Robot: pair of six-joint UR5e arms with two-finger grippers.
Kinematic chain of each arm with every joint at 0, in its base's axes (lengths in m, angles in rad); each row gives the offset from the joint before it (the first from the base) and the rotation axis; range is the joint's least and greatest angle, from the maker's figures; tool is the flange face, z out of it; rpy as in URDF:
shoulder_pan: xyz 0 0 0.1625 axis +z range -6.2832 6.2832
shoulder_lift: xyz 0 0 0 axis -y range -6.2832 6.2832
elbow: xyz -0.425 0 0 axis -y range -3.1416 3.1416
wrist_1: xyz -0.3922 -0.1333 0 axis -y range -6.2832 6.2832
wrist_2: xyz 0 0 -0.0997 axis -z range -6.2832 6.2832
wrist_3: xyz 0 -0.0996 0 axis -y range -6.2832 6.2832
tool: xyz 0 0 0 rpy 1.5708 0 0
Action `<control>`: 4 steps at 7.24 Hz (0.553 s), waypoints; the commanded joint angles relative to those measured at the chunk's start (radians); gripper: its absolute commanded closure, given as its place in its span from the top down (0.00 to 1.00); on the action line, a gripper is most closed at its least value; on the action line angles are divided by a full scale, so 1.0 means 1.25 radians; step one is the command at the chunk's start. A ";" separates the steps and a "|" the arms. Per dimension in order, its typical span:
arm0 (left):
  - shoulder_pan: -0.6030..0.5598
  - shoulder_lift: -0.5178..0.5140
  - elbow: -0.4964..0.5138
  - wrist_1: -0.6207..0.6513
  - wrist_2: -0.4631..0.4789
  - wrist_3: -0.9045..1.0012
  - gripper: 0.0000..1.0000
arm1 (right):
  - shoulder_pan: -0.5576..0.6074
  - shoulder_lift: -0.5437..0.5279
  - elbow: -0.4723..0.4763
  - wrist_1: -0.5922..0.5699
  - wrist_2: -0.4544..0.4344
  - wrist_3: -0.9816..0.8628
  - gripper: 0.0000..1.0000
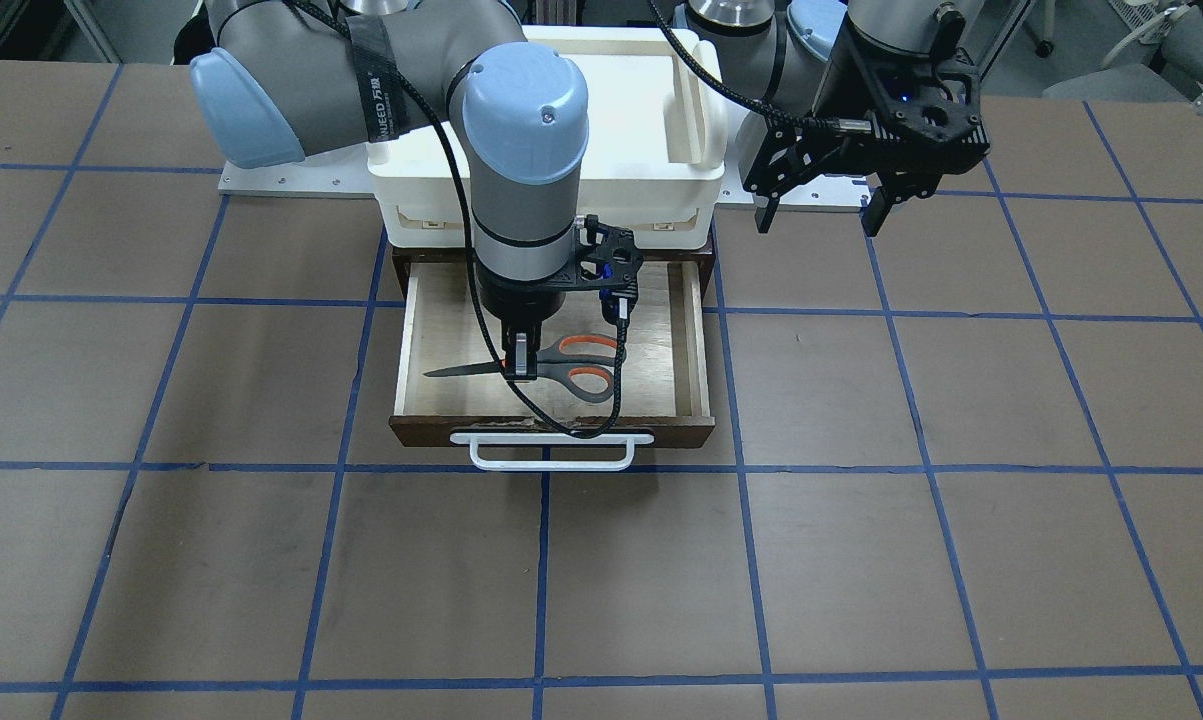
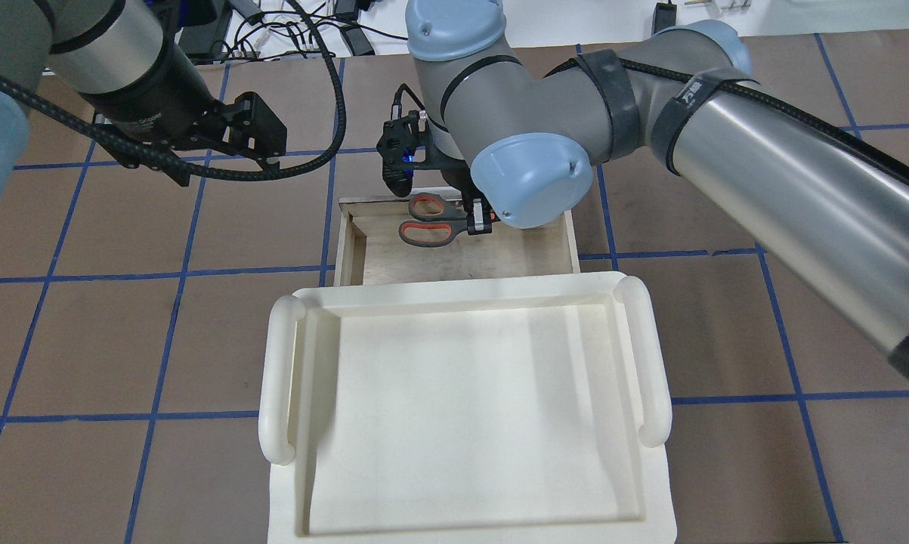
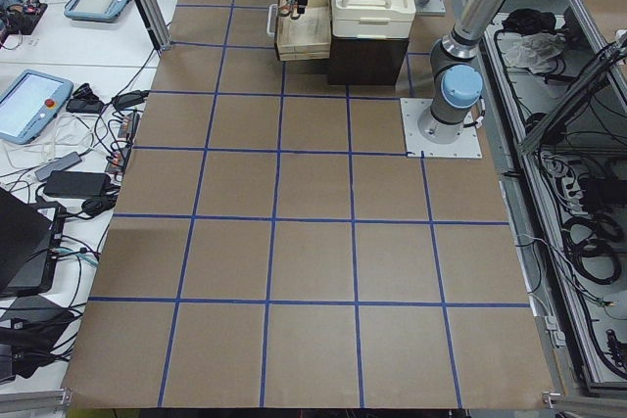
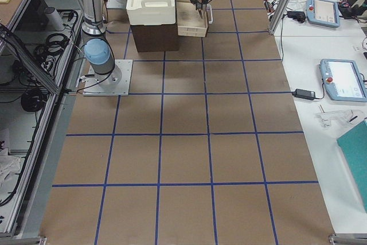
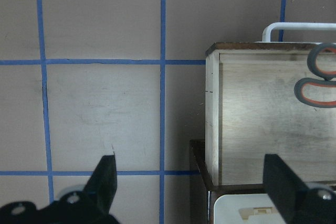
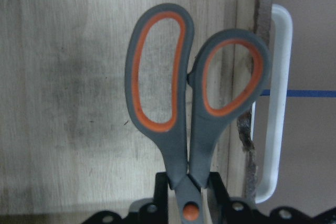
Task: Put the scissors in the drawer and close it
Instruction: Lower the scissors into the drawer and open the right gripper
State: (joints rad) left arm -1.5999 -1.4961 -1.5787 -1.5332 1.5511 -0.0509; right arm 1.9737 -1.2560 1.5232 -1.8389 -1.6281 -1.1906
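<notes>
The scissors [image 1: 583,366] have grey handles lined orange and a dark blade pointing to the view's left. They are above the open wooden drawer [image 1: 666,350], near its front. My right gripper [image 1: 521,362] points straight down and is shut on the scissors at their pivot; this also shows in the overhead view [image 2: 478,221] and in the right wrist view [image 6: 187,195]. The handles [image 6: 178,93] point to the view's right. My left gripper [image 1: 819,215] is open and empty, hanging above the table beside the drawer unit [image 5: 252,119].
A white plastic tray [image 2: 462,408] sits on top of the dark cabinet [image 1: 401,275] that holds the drawer. The table is brown with a blue tape grid. My right arm's cable [image 1: 601,425] loops down over the drawer's front edge.
</notes>
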 commanded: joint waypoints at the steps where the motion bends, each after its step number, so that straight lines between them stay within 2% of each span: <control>1: 0.000 0.000 0.000 -0.001 0.001 -0.001 1.00 | 0.000 0.002 0.007 0.002 0.005 -0.002 0.00; 4: 0.000 0.000 0.000 0.002 0.001 -0.001 1.00 | 0.000 0.003 0.034 0.003 0.005 -0.006 0.00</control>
State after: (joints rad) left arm -1.5999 -1.4961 -1.5785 -1.5326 1.5524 -0.0521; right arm 1.9742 -1.2527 1.5522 -1.8342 -1.6215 -1.1986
